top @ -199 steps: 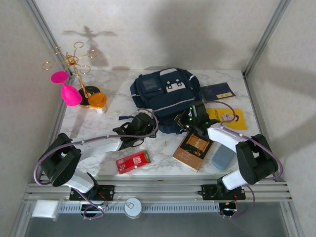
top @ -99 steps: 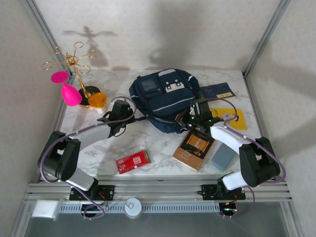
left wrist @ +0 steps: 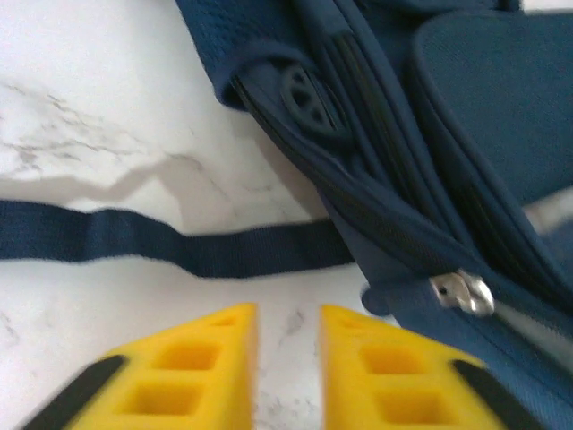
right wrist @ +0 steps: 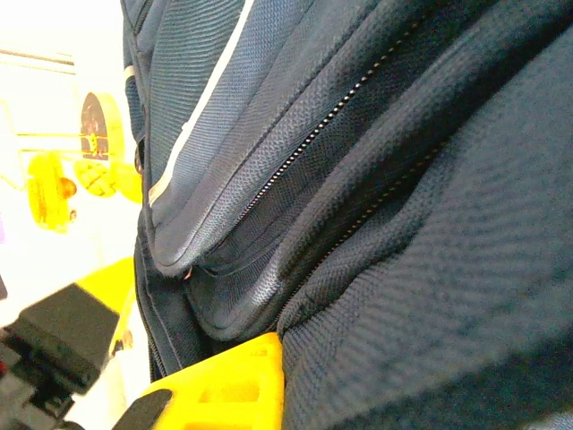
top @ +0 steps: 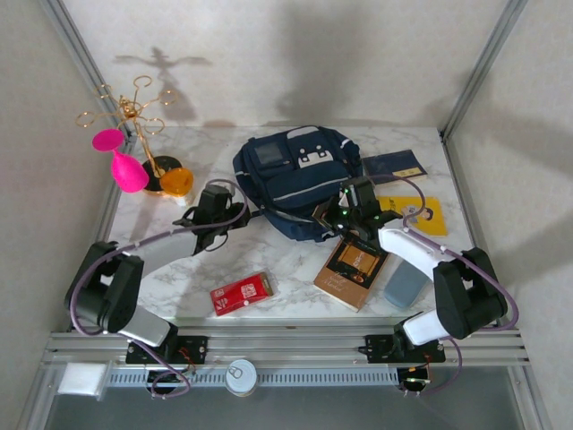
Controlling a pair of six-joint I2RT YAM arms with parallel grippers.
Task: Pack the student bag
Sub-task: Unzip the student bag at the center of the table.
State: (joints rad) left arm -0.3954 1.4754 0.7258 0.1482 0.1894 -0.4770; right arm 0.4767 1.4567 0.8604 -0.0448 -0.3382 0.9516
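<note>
Left gripper: fingers slightly parted, nothing between them, over the marble table, just short of a loose strap.
Right gripper: clamped tight on fabric at the near right edge of the student bag.
Bag position: mid-table, front patches up, between both arms.
Far left: gold stand.

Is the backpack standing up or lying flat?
Lying flat: the backpack rests on the table, front pockets facing up.
</note>
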